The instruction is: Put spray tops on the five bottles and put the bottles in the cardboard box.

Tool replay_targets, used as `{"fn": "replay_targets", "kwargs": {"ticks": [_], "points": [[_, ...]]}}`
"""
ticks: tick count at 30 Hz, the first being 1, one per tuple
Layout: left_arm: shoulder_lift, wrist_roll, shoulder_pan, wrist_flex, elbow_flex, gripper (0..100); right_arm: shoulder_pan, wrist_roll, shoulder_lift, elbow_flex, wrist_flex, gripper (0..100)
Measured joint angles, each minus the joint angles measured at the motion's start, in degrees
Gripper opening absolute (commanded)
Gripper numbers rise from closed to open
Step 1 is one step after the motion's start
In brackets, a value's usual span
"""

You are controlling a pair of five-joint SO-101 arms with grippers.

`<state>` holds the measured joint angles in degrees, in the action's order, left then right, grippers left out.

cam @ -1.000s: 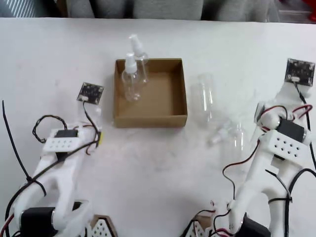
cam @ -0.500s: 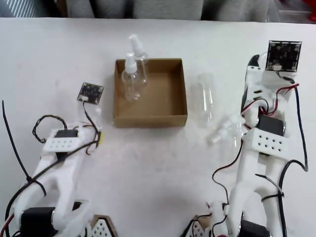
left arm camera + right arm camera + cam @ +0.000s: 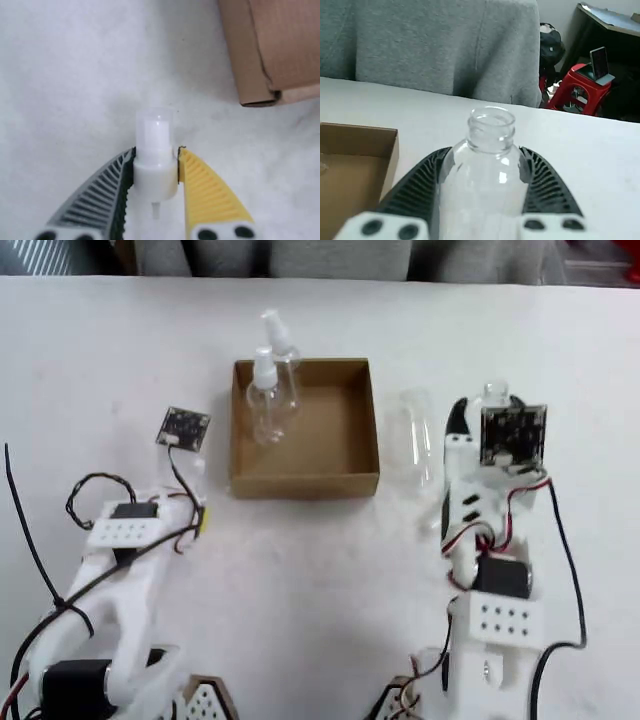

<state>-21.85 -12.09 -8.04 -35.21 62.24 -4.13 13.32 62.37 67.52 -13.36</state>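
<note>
We're working over the white table [image 3: 300, 590] with the cardboard box [image 3: 300, 485] sitting mid-table, far of both arms. We're reading this as the capping step for another bottle, with neither half mated yet. The right arm [image 3: 490, 610] is sitting right of the box, and its right gripper [image 3: 487, 156] is closing both black jaws around the shoulders of an uncapped bottle [image 3: 490, 165], neck up and open. The left arm [image 3: 120, 570] is sitting near-left of the box, and its left gripper [image 3: 155, 156] is pinching a spray top [image 3: 155, 135] by the collar, jaws nearly closed on it, just above the table. Next we're needing to bring the two together between the arms, line the spray top's underside up over the open neck, seat it and twist, then drop the bottle in the box. Alignment is the risk, we're guessing, since the clear neck is hard to track. The high view is giving us what the wrist views aren't: one capped bottle [image 3: 265, 405] lying in the box's far-left corner, a second capped bottle [image 3: 280, 340] at the box's far wall (we're not able to tell whether it is inside), and a bare bottle [image 3: 415, 435] lying on the table just right of the box. The wrist views are giving us the grips themselves, which the arms are hiding from above.
</note>
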Motion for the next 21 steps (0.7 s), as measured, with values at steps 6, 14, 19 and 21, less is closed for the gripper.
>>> {"fn": "replay_targets", "kwargs": {"ticks": [6, 14, 19, 21], "points": [[0.0, 0.0, 0.0, 0.0, -0.4, 2, 7.8, -4.2, 15.1, 10.6, 0.0, 5.7], [-8.6, 0.0, -1.7, -2.3, -7.0, 2, 21.5, -14.3, 31.6, 18.6, 0.0, 5.3], [-24.2, 0.0, -1.8, -8.4, -13.1, 2, 32.3, -17.4, 39.3, 24.4, -0.1, 5.6], [-31.0, 0.0, -1.8, -8.5, -15.6, 2, 36.4, -18.4, 39.9, 25.3, -1.1, 5.6]]}}
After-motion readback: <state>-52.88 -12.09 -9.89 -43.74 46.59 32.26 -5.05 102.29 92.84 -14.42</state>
